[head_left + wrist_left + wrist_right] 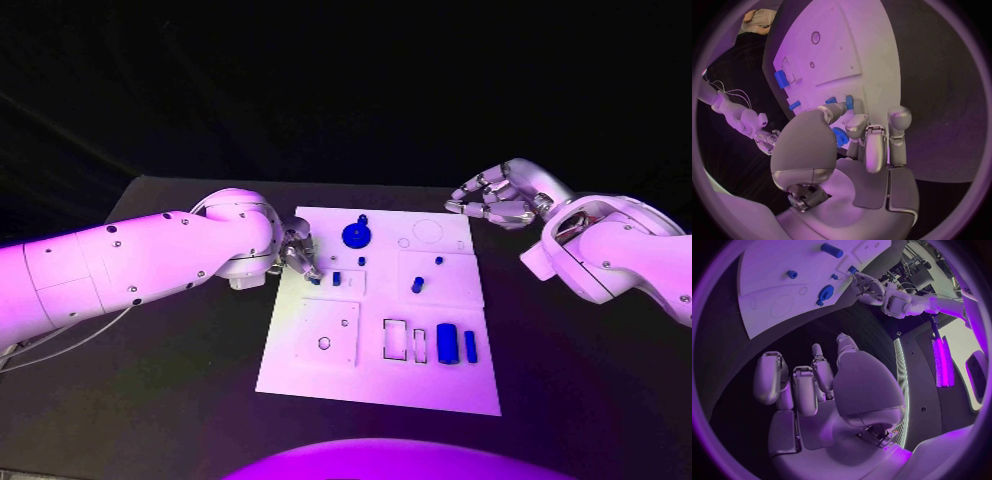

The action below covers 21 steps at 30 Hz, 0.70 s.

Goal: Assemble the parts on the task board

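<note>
Roughly, progress: early — several blue parts lie loose on the task board (pixel 433 385).
Left hand (pixel 299 255): at the board's left edge, fingertips on a small blue peg (pixel 316 280); whether it grips, I cannot tell.
Right hand (pixel 495 203): off the far right corner, fingers curled, holding nothing.
Unplaced: blue cylinder (pixel 447 343), blue bar (pixel 470 346) — empty slots (pixel 395 339) beside them.
Lying flat: round blue part (pixel 355 236).

We see the left robot hand (pixel 299 255) crowding the task board's (pixel 378 385) left edge, fingers down among small blue pegs (pixel 336 279). The blue round part (pixel 355 236) lies just beyond it. The near left quarter of the board lies flat and open. The right robot hand (pixel 495 200) hangs off the far right corner, over bare counter (pixel 577 370).
</note>
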Each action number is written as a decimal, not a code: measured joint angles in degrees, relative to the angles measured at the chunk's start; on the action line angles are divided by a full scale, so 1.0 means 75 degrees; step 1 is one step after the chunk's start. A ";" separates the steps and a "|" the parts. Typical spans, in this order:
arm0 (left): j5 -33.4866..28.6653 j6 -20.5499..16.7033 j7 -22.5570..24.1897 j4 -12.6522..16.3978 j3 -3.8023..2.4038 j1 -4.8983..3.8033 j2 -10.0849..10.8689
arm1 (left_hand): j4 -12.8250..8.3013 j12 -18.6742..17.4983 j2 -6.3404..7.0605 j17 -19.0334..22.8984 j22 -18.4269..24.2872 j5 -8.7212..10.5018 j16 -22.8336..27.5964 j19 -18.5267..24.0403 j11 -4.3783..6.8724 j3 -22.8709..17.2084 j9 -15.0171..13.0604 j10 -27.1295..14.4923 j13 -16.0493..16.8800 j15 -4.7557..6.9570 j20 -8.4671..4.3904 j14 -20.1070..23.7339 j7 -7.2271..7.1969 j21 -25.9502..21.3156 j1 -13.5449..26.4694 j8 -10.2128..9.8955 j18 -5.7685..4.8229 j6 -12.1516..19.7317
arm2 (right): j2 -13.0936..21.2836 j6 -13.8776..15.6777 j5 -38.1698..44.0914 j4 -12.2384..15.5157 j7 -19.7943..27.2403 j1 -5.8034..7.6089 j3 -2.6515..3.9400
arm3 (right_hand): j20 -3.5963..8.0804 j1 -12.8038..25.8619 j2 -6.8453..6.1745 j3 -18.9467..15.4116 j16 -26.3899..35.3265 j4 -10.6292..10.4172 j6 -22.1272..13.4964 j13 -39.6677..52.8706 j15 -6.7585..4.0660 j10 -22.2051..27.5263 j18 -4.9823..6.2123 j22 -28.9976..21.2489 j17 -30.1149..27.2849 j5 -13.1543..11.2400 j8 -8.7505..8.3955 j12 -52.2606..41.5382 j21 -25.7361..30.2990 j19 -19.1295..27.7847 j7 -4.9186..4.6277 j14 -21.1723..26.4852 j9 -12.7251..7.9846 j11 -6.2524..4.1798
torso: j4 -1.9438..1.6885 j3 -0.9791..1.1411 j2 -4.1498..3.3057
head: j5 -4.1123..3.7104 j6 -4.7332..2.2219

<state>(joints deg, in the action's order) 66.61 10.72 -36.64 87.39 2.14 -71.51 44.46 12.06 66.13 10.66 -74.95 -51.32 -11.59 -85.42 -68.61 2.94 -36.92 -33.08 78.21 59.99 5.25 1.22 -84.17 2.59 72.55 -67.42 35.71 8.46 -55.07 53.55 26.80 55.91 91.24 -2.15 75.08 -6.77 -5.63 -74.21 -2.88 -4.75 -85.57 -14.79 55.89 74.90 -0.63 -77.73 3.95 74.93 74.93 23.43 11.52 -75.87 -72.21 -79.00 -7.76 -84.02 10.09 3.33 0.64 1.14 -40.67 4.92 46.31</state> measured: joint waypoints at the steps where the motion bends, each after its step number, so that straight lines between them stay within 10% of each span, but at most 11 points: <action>1: 0.0006 0.0000 0.0000 -0.0001 0.0000 0.0000 -0.0001 | 0.0015 0.0000 -0.0008 0.0000 0.0000 0.0000 0.0000 0.0000 0.0006 0.0015 0.0005 0.0006 0.0000 0.0000 0.0000 0.0000 -0.0051 0.0000 0.0008 0.0000 0.0001 -0.0050 | 0.0001 0.0000 0.0000 0.0000 0.0002 0.0000 0.0000 | 0.0000 0.0000 0.0000 -0.0005 0.0005 -0.0005 0.0000 0.0000 0.0000 0.0000 0.0000 0.0000 0.0000 0.0000 0.0000 0.0000 0.0000 0.0000 0.0000 0.0000 0.0000 0.0000 | 0.0000 -0.0001 0.0000 | 0.0000 0.0000; 21: 0.0157 0.0023 -0.0007 -0.0038 0.0007 0.0010 -0.0040 | 0.0357 0.0057 -0.0010 0.0002 -0.0006 -0.0005 0.0000 -0.0027 0.0038 0.0769 0.0078 0.0036 0.0060 0.0025 -0.0027 0.0026 -0.0268 0.0000 0.0332 0.0025 0.0000 -0.0371 | 0.0001 0.0004 -0.0018 -0.0010 0.0017 0.0000 -0.0001 | 0.0000 0.0000 0.0000 -0.0031 0.0031 -0.0031 -0.0027 -0.0015 0.0000 0.0000 0.0000 -0.0002 -0.0001 -0.0001 0.0000 0.0000 0.0037 0.0000 0.0027 0.0000 0.0000 0.0000 | -0.0004 -0.0007 0.0003 | -0.0016 -0.0005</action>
<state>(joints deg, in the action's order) 67.78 10.89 -36.69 87.10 2.19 -71.44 44.16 14.74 66.56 10.58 -74.93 -51.36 -11.62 -85.42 -68.81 3.23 -31.16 -32.49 78.48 60.44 5.44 1.02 -83.98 0.58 72.56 -64.93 35.91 8.46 -57.85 53.56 26.82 55.78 91.17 -2.02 75.08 -6.77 -5.62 -74.21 -2.88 -4.98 -85.33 -15.03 55.68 74.79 -0.63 -77.74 3.95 74.92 74.92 23.42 11.52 -75.87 -71.93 -79.00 -7.56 -84.02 10.09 3.33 0.62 1.09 -40.65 4.80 46.27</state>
